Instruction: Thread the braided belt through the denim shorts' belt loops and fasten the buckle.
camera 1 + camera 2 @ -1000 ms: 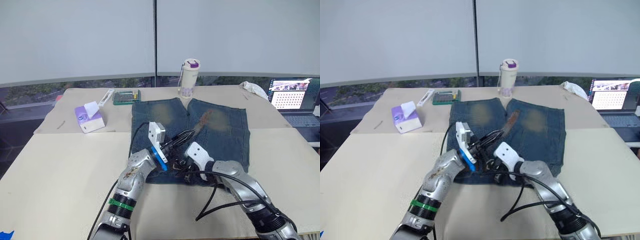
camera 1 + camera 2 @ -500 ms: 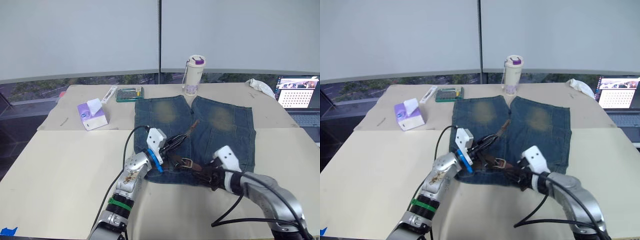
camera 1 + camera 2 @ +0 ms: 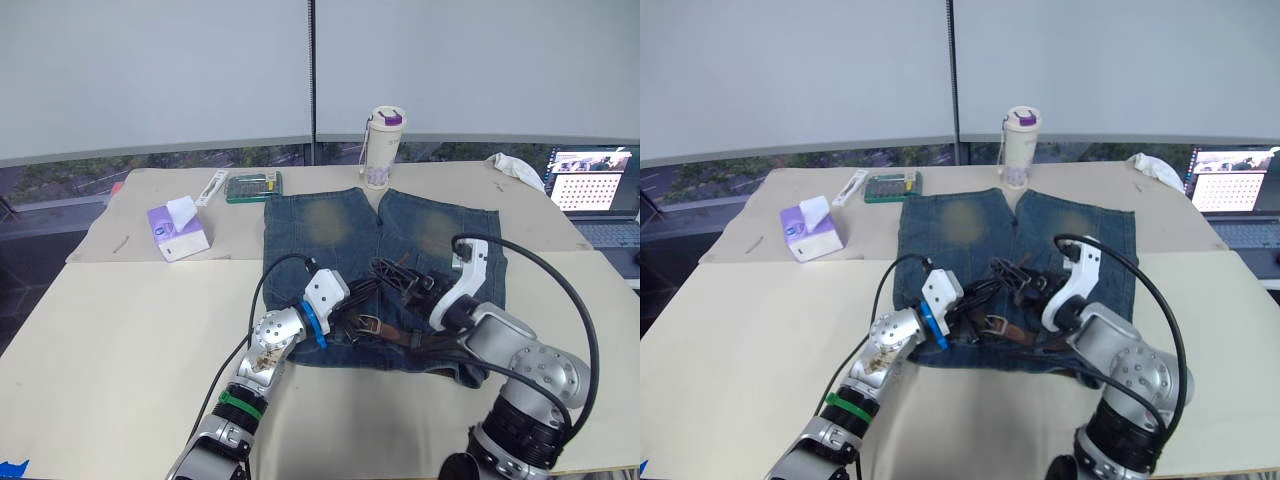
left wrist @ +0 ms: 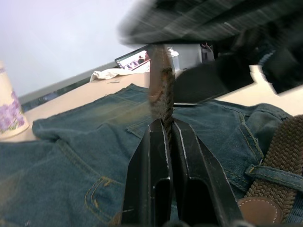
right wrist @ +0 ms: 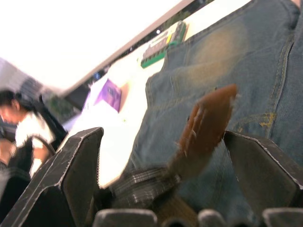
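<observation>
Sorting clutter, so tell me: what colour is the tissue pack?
Purple and white tissue pack, seen best in the left eye view.

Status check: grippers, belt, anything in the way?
Left gripper shut on belt. Right gripper open, belt tip between its fingers. Belt lies along waistband of shorts. Black gripper fingers bunched over the belt.

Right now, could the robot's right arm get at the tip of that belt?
Probably yes. The right gripper is open with the belt tip lying between its fingers, above the shorts. The left gripper pinches the belt further along.
</observation>
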{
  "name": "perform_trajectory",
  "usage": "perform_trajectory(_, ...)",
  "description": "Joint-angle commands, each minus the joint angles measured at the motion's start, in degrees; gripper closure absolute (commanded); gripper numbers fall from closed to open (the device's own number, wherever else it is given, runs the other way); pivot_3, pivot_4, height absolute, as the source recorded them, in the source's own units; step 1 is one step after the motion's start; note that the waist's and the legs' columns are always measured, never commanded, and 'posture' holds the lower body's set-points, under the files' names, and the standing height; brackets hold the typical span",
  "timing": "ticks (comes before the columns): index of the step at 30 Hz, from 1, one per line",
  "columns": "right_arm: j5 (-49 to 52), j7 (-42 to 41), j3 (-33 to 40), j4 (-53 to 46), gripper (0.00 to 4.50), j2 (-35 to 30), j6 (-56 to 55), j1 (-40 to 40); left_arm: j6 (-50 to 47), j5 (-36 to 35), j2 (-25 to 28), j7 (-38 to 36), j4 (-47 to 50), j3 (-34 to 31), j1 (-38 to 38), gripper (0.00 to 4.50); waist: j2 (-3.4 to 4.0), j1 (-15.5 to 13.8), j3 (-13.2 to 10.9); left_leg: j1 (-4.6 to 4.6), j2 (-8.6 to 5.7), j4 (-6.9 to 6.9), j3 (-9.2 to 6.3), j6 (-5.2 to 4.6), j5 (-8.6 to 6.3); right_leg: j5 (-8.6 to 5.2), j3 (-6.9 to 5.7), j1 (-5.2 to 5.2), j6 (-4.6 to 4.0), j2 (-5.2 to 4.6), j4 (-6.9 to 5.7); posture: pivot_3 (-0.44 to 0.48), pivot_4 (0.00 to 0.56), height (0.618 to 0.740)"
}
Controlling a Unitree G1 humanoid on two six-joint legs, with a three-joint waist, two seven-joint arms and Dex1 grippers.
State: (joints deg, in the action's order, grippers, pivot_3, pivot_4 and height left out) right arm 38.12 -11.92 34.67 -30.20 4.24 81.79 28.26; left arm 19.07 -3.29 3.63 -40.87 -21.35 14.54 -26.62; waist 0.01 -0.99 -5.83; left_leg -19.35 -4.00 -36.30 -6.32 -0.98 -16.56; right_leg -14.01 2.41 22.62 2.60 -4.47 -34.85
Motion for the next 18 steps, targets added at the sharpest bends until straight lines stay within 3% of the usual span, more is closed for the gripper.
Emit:
perform_trajectory(1, 2.28, 2.78, 1.37, -0.26, 0.05, 0.87, 1.7, 1.66, 2.15, 0.38, -0.45, 0.04, 0.21, 0.62, -0.49, 4.5, 0.01, 0.13, 0.01, -0.01, 0.0, 0.03, 0.0, 0.01, 0.02, 0.0, 0.01, 0.02, 0.0, -0.01, -0.02, 0.0, 0.15, 0.74)
perform_trajectory(4, 2.73, 4.14, 1.69, -0.01, 0.73, 0.68, 1.69, 1.63, 2.32, 0.37, -0.76, 0.7, -0.17, 0.38, -0.4, 4.5, 0.01, 0.35, 0.01, -0.02, 0.0, 0.07, 0.01, 0.01, 0.06, 0.0, 0.01, 0.09, 0.0, 0.0, -0.04, 0.0, 0.15, 0.74)
perform_trajectory(11, 4.33, 5.54, 2.05, 0.05, 3.24, -0.12, 1.57, 0.84, 2.56, 0.45, -0.44, 0.55, -0.57, 0.22, -0.16, 4.5, 0.02, 0.55, 0.01, -0.02, 0.01, 0.09, 0.02, 0.03, 0.08, 0.0, 0.01, 0.11, 0.0, 0.03, -0.06, 0.0, 0.15, 0.74)
perform_trajectory(15, 4.07, 5.92, 1.46, 0.36, 4.5, -1.62, 0.85, -0.07, 1.65, -1.79, 0.15, -2.74, 0.08, 0.43, 0.2, 3.19, 0.02, 0.63, 0.01, -0.01, 0.0, 0.09, 0.03, 0.02, 0.08, -0.01, 0.0, 0.11, 0.01, 0.04, -0.07, 0.0, 0.15, 0.74)
perform_trajectory(18, 4.11, 5.77, 1.27, 0.78, 4.5, -3.74, 0.33, -0.84, 1.93, -4.69, 0.82, -5.49, 1.61, -0.3, 0.77, 2.11, 0.02, 0.63, 0.01, -0.01, 0.0, 0.09, 0.03, 0.02, 0.08, -0.01, -0.01, 0.1, 0.01, 0.04, -0.07, 0.0, 0.15, 0.74)
